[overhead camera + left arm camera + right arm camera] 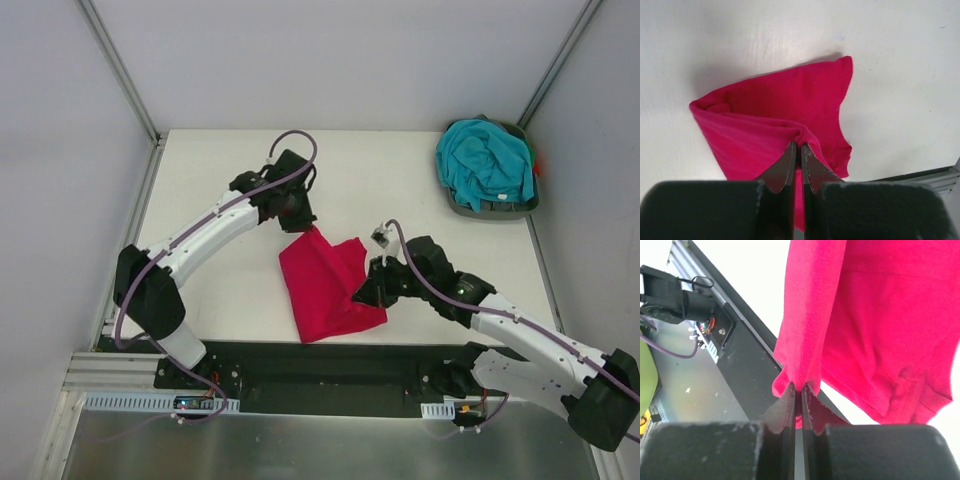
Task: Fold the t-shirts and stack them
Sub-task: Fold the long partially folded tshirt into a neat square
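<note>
The crimson-red t-shirt (322, 285) lies partly folded at the middle front of the table. My left gripper (297, 218) is shut on its far corner; the left wrist view shows the cloth (775, 125) pinched between the fingertips (790, 159). My right gripper (366, 290) is shut on its right edge; the right wrist view shows the red cloth (875, 325) hanging from the fingertips (789, 399), lifted off the table. The teal t-shirt (485, 160) lies crumpled in the tray at the back right.
The dark grey-green tray (520, 205) stands in the table's back right corner. A black rail (330, 360) runs along the table's near edge, also in the right wrist view (735, 355). White walls enclose the table's sides and back.
</note>
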You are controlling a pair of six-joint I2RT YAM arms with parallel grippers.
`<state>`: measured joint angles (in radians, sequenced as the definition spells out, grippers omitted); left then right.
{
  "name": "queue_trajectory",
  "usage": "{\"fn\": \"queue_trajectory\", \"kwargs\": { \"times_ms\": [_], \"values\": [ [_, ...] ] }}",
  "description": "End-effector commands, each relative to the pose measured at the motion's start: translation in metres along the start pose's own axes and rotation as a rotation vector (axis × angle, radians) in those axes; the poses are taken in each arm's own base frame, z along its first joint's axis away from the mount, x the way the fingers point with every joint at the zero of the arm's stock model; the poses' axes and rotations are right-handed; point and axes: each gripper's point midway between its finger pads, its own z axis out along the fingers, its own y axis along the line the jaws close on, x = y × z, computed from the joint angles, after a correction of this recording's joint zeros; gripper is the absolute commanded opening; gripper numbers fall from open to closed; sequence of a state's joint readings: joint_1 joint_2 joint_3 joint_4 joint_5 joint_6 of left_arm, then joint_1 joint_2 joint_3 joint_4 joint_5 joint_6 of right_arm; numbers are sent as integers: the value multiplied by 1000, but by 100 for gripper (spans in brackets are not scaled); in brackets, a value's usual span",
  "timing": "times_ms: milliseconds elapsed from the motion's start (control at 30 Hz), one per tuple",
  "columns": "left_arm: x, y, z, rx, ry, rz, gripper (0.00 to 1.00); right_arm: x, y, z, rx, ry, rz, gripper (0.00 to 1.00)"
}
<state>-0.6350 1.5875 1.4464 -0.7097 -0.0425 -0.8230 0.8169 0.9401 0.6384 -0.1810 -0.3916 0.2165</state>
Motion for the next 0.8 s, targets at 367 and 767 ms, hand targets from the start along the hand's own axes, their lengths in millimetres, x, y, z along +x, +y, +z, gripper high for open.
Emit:
{"fn": "queue_trajectory", "kwargs": {
  "times_ms": [367, 767],
  "values": [
    [-6, -48, 70, 16, 69, 94, 0, 36, -64, -17, 208, 52, 176, 2],
    [17, -57, 111, 22, 182, 146, 14, 58, -93, -18, 345, 62, 292, 15]
  ]
}}
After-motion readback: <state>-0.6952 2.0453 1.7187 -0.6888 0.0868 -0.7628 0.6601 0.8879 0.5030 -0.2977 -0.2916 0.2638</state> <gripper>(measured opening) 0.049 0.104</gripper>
